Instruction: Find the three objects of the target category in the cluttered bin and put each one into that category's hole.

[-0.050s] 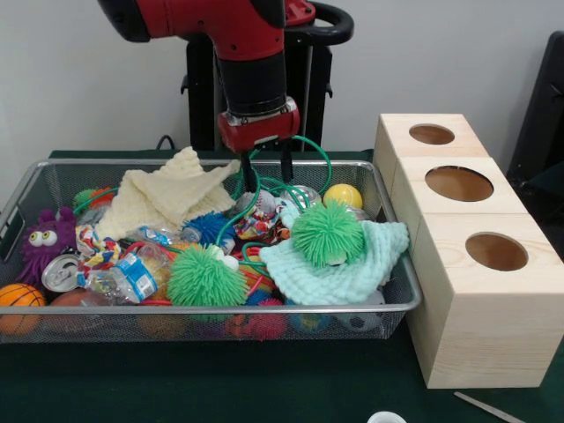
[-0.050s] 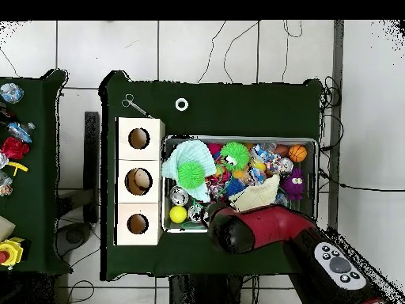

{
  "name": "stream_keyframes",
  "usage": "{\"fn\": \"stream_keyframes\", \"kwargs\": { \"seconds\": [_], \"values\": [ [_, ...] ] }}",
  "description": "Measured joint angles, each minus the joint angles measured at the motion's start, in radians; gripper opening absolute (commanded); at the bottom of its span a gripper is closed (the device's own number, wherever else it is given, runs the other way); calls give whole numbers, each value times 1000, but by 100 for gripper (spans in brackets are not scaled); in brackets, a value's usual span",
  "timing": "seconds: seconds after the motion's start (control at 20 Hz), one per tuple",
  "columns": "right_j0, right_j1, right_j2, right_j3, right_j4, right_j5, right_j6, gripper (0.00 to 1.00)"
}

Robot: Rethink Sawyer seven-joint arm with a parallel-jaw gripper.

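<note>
The wire bin (image 1: 401,304) is seen on the green bench (image 1: 264,388), packed with mixed clutter. Two green spiky balls lie toward its front: one (image 1: 328,233) rests on a pale mint knitted cloth (image 1: 344,269) at the side nearest the box, the other (image 1: 204,277) sits near the middle of the front wall. A blue spiky ball (image 1: 211,227) is partly buried behind them, and a purple fuzzy toy with big eyes (image 1: 44,242) sits at the opposite end. A cream knitted cloth (image 1: 167,196) is draped over the rear of the pile. A yellow ball (image 1: 342,195), an orange basketball (image 1: 18,300), a crushed can (image 1: 60,273) and a plastic bottle (image 1: 123,278) are also visible, and a green cord (image 1: 308,172) loops through the back of the heap.

The end effector (image 1: 267,176) is lowered just above the clutter at the rear of the bin, beside the cream cloth; its two dark fingers (image 1: 250,176) are held apart, with nothing clamped between them.

A wooden box with three round holes (image 1: 458,185) stands just beside the bin. In the overhead view, a small white ring (image 2: 182,104) and a metal tool (image 2: 134,104) lie on the bench beyond the box.
</note>
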Motion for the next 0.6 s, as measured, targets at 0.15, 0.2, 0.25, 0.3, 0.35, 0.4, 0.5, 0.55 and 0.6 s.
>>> {"fn": "stream_keyframes", "kwargs": {
  "seconds": [0.15, 0.2, 0.25, 0.3, 0.35, 0.4, 0.5, 0.55, 0.6],
  "values": [
    [0, -56, 13, 1, 11, 19, 0, 100],
    [0, -75, 17, 1, 17, 29, 0, 100],
    [0, -117, 27, 1, 31, 56, 0, 100],
    [0, -134, 32, 1, 39, 68, 0, 100],
    [0, -146, 36, 1, 43, 78, 0, 100],
    [0, -158, 39, 1, 47, 88, 0, 100],
    [1, -208, 59, 1, 60, 124, 0, 100],
    [1, -219, 63, 1, 62, 128, 0, 100],
    [1, -225, 67, 1, 63, 128, 0, 100]
  ]
}}
